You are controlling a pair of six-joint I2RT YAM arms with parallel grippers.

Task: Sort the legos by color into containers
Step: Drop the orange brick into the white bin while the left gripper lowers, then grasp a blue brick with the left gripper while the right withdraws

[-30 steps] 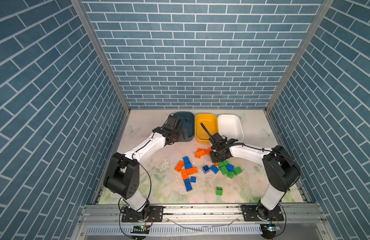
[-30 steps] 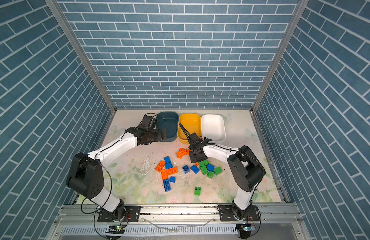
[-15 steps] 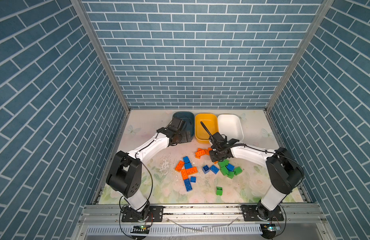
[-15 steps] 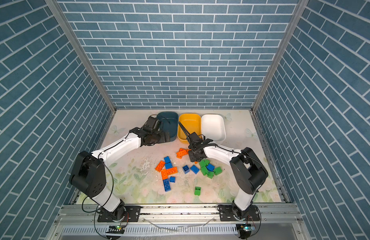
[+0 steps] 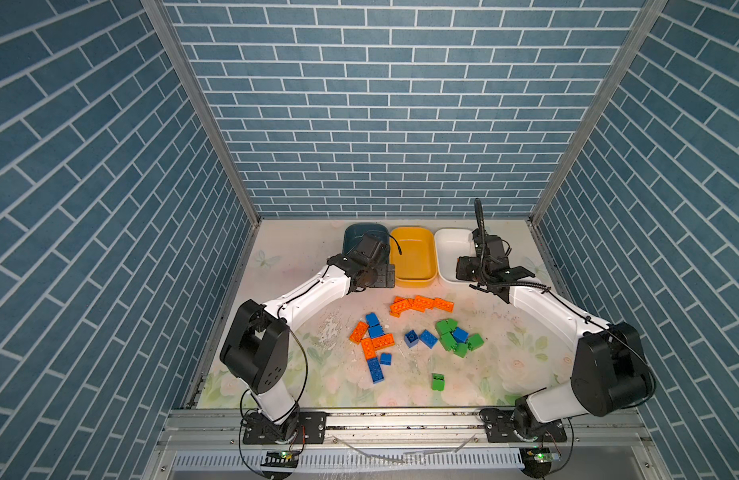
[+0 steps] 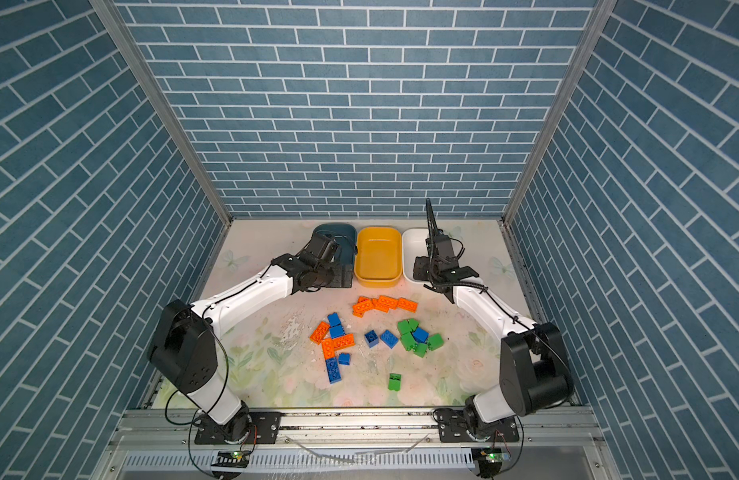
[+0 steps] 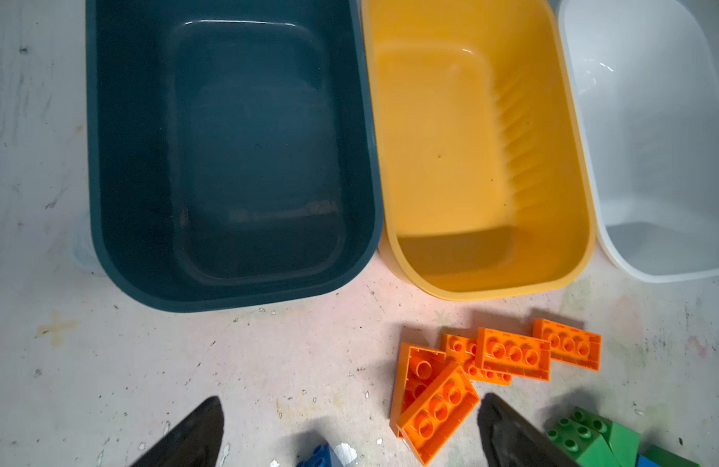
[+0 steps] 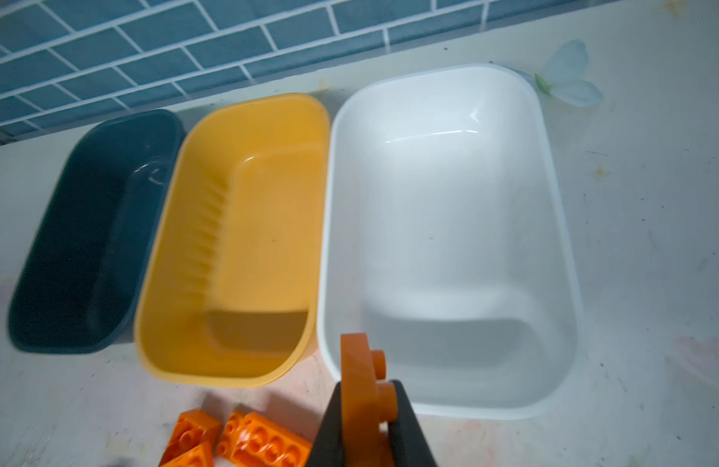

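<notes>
Three tubs stood close together in a row at the back of the table (image 5: 284, 266): the dark teal tub (image 5: 361, 230) on the left, the yellow tub (image 5: 413, 283) in the middle and the white tub (image 5: 446, 253) on the right. One flat orange brick (image 8: 356, 364) was off the table, pinched on edge between the pressed-in fingers (image 8: 404, 416) of the right gripper (image 8: 366, 387), its studs turned sideways toward one finger. In the right wrist view that brick hung over the near rim of the white tub, at the corner closest to the yellow tub. The left gripper (image 7: 350, 398) hovered with its two dark fingertips (image 7: 188, 436) spread wide above bare table just in front of the teal and yellow tubs, and in both top views its body covered the teal tub's near end. All the other legos lay loose on the table. A cluster of orange bricks (image 5: 422, 303) sat near the front of the yellow tub, some overlapping. Farther forward and to the left, more orange pieces (image 5: 380, 341) were mixed with blue bricks (image 5: 374, 320), touching one another. Two blue blocks (image 5: 419, 337) lay in the middle, a heap of green bricks (image 5: 444, 327) with one blue piece (image 5: 460, 334) among them lay to their right, and a single green brick (image 5: 437, 381) lay apart, nearest the front edge.
</notes>
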